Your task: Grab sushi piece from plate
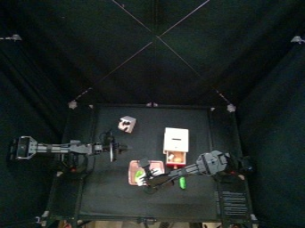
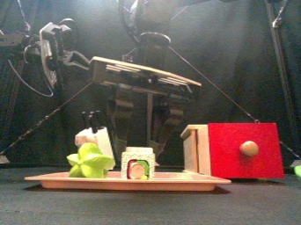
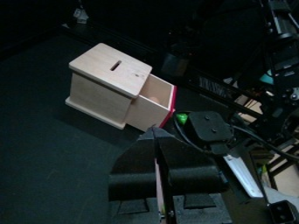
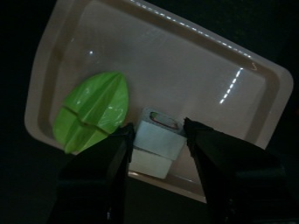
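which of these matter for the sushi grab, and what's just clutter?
In the job:
sushi piece
pink tray
right gripper, astride the sushi piece

Lying about:
lime-green lump, same tray
wooden box with red drawer
small white item further back

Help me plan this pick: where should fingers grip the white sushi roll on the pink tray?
Take the sushi roll by its two opposite sides, coming down from above: it stands upright on the pink tray, top free. Slip one finger between it and the green lump close beside.
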